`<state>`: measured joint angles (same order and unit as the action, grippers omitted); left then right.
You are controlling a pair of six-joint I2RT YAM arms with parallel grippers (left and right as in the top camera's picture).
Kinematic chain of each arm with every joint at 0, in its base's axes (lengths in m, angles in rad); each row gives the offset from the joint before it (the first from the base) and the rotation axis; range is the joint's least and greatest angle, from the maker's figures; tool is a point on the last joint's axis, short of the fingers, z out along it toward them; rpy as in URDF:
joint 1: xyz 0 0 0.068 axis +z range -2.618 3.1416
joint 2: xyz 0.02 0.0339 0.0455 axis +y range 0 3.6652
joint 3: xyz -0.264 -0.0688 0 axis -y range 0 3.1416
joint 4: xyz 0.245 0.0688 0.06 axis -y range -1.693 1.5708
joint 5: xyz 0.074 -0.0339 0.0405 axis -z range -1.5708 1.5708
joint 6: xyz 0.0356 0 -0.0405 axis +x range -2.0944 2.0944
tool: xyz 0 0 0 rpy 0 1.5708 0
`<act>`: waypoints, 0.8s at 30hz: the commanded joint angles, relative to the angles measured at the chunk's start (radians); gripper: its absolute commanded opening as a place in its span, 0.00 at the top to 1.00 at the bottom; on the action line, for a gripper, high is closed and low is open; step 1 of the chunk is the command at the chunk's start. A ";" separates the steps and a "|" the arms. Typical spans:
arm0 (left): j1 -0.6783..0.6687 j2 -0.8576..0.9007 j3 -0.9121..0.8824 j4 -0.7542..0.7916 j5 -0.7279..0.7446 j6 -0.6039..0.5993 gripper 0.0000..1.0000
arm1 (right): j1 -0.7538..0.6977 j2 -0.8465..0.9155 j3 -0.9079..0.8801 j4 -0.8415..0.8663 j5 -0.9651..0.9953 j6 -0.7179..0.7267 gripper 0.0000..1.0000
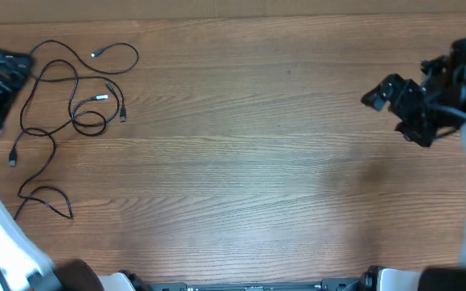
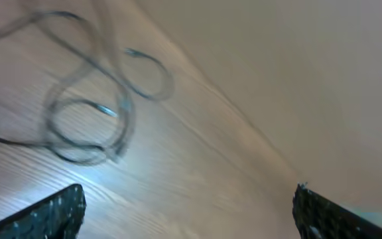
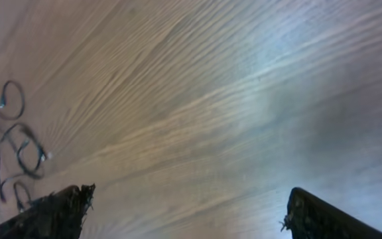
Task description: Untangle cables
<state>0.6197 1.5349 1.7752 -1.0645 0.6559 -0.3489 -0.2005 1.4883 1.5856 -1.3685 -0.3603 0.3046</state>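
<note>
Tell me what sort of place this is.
Likely a robot lab workbench: a wooden table, a left gripper and right gripper over it, and thin black cables lying in loose loops.

Left hand (image 2: 190,222) and right hand (image 3: 188,219) spread wide
</note>
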 commanded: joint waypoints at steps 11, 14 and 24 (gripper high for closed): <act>-0.183 -0.370 0.021 -0.311 -0.090 0.143 0.00 | 0.005 -0.439 -0.027 -0.152 0.019 -0.078 0.03; -0.183 -0.418 0.020 -0.392 -0.090 0.187 0.00 | 0.005 -0.541 -0.031 -0.153 0.019 -0.077 0.00; -0.183 -0.528 0.020 -0.510 -0.090 0.256 0.00 | 0.005 -0.685 -0.031 -0.241 0.034 -0.077 0.00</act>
<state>0.4397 1.0157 1.7798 -1.5764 0.5713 -0.1318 -0.2005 0.8005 1.5635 -1.5932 -0.3401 0.2344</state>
